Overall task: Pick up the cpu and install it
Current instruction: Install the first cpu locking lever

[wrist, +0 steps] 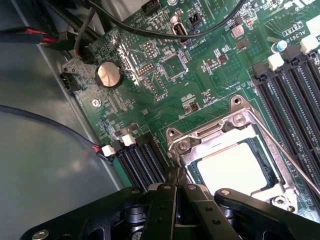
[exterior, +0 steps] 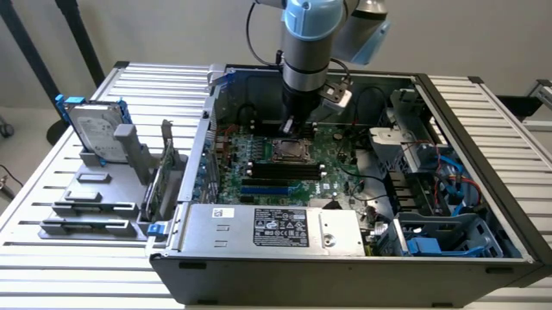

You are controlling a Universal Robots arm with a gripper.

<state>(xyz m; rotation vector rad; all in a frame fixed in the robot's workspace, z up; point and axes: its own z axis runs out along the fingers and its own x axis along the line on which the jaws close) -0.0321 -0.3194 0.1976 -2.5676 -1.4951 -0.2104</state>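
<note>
No text readable on power-supply label.

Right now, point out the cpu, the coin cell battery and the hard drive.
cpu [wrist: 235, 167]: wrist view, on its dull silver top, seated inside the socket frame.
coin cell battery [wrist: 108, 75]: wrist view, on its round metal face.
hard drive [exterior: 93, 129]: exterior view, on its silver face, standing in the blue frame.

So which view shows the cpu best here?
The wrist view: the cpu lies close up, its pale metal top framed by the socket, just beyond the gripper. In the exterior view it is a small square below the arm.
</note>
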